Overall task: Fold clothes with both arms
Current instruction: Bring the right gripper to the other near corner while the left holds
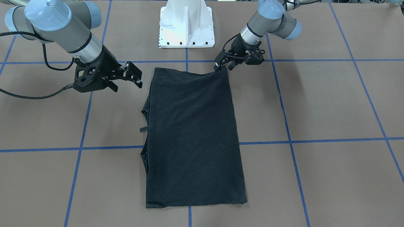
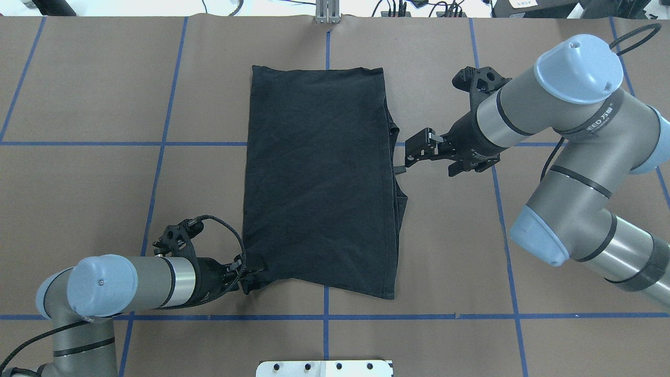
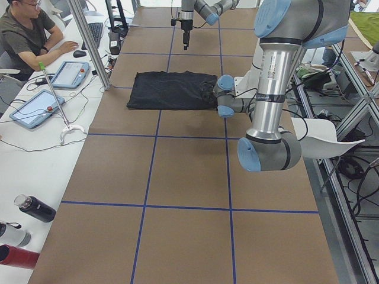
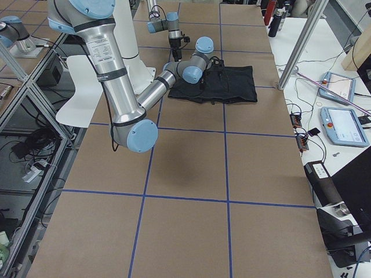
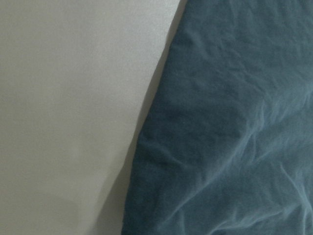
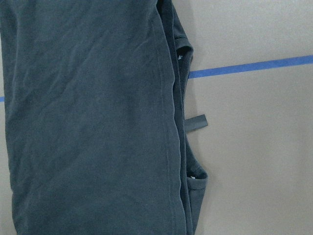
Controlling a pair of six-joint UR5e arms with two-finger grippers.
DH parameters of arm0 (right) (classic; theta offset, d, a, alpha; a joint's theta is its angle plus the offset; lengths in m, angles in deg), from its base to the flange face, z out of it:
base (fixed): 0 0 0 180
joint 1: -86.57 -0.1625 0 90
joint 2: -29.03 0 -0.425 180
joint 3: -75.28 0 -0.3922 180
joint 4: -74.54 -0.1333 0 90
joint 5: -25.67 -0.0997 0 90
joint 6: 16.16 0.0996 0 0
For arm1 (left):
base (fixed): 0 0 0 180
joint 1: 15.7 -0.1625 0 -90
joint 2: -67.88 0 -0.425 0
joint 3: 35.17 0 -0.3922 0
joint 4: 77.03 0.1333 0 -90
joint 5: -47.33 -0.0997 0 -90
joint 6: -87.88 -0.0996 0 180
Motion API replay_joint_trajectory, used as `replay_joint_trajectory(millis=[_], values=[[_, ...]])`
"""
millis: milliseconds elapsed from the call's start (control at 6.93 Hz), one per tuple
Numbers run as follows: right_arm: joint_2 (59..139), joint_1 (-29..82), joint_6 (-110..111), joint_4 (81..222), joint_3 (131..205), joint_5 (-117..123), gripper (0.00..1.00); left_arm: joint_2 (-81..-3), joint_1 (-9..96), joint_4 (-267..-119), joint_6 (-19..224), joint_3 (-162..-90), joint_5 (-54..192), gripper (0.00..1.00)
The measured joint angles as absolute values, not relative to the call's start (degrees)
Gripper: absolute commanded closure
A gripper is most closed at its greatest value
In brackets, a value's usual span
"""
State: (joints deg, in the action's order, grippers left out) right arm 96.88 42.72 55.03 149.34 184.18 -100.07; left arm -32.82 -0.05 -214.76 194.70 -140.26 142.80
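Observation:
The black T-shirt (image 1: 192, 135) lies folded into a long rectangle on the brown table, plain side up, with layered sleeve edges and a small tag (image 6: 195, 122) along one long side. It also shows in the overhead view (image 2: 319, 183). My left gripper (image 2: 250, 280) is low at the shirt's near corner on the robot's left and starting to close on that corner, still nearly fully open. The left wrist view shows fabric (image 5: 230, 137) close up. My right gripper (image 2: 413, 152) hangs open and empty above the table, just beside the shirt's sleeve edge (image 1: 136, 75).
The white pedestal base (image 1: 186, 28) stands at the table's robot edge, behind the shirt. Blue tape lines (image 1: 315, 140) grid the table. An operator (image 3: 23, 35), tablets (image 3: 35, 106) and bottles (image 3: 32, 208) are along a side bench.

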Motion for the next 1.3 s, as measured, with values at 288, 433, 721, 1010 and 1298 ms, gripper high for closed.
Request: replay_joint_trajectory(millis=[288, 433, 721, 1010, 1298], values=[[96.88, 42.72, 55.04, 149.34, 184.13, -100.12, 0.0, -32.96, -0.46, -214.24, 194.67, -140.14, 142.78, 0.38], [96.89, 42.71, 55.03, 149.34, 184.08, -100.16, 0.0, -33.05, -0.6, -213.86, 194.67, -140.11, 142.78, 0.61], [97.02, 42.66, 55.04, 149.34, 184.06, -100.24, 0.0, -33.1, -0.66, -213.64, 194.64, -140.12, 142.79, 1.0], [97.53, 42.64, 55.03, 149.34, 184.2, -100.31, 0.0, -33.11, -0.52, -213.62, 194.43, -140.27, 142.86, 1.0], [97.86, 42.67, 55.17, 149.34, 184.39, -100.26, 0.0, -33.11, -0.07, -213.35, 193.96, -140.58, 142.96, 1.0]])
